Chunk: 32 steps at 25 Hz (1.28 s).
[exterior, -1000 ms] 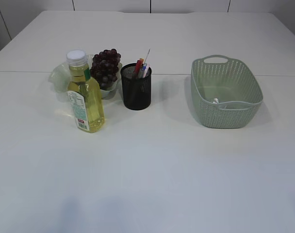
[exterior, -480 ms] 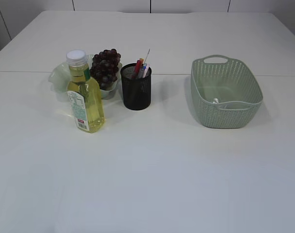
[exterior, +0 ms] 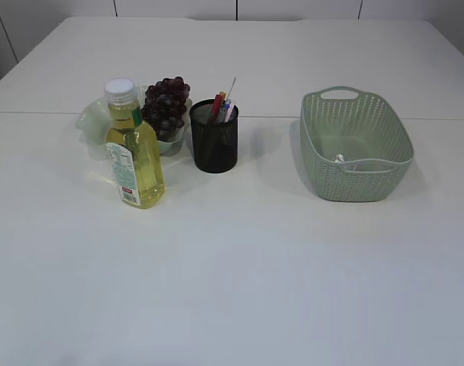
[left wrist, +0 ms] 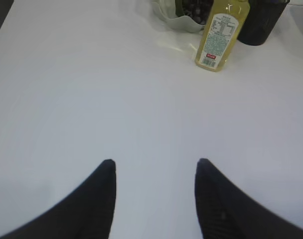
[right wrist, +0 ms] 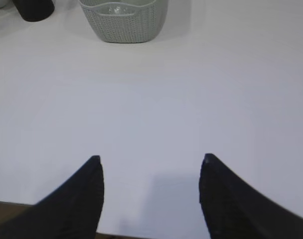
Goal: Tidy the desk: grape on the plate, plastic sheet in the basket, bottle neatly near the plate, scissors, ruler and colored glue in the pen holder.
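Note:
Dark grapes point(exterior: 165, 105) lie on the pale green plate point(exterior: 91, 120) at the back left. The yellow bottle point(exterior: 135, 156) stands upright just in front of the plate. Beside them is the black mesh pen holder point(exterior: 214, 139), with colored glue sticks point(exterior: 221, 107) and a thin pale ruler point(exterior: 232, 88) poking out; I cannot make out the scissors among them. A bit of clear plastic sheet point(exterior: 339, 158) shows inside the green basket point(exterior: 385, 130). My left gripper point(left wrist: 154, 164) and right gripper point(right wrist: 150, 159) are both open, hold nothing and hover over bare table. Neither appears in the exterior view.
In the left wrist view the bottle point(left wrist: 220, 35), plate point(left wrist: 177, 21) and pen holder point(left wrist: 258, 25) sit far ahead to the right. The right wrist view has the basket point(right wrist: 124, 22) far ahead and the table's near edge just below the fingers.
A faint shadow on the near part of the table has faded away. The objects have not moved.

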Each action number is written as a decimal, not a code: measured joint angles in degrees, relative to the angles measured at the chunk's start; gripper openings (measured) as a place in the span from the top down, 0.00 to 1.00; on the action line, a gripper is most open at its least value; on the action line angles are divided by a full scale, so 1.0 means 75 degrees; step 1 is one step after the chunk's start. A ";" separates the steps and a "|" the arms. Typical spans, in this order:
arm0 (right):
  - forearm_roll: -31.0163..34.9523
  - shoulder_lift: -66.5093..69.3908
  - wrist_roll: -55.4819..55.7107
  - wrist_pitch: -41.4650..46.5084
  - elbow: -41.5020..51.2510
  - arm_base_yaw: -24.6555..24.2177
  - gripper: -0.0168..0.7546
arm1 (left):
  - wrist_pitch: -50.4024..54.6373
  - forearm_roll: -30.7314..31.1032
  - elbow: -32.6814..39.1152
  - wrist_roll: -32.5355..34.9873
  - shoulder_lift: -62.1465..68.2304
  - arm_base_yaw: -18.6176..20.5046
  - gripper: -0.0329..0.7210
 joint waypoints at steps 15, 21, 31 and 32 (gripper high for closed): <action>-0.0474 0.0000 -0.0045 -0.0880 0.0835 0.0000 0.36 | -0.0272 -0.0680 0.0005 0.1025 0.0000 0.0000 0.45; -0.0581 0.0000 -0.0062 -0.0880 0.0835 0.0000 0.36 | 0.0012 -0.0923 0.0131 0.1058 -0.0016 0.0000 0.45; -0.0593 0.0000 -0.0062 -0.0898 0.0835 0.0000 0.36 | 0.0201 -0.0909 0.0188 0.1133 -0.1083 0.0000 0.45; -0.0593 0.0000 -0.0062 -0.0898 0.0835 0.0000 0.36 | 0.0201 -0.0909 0.0188 0.1152 -0.1113 0.0000 0.45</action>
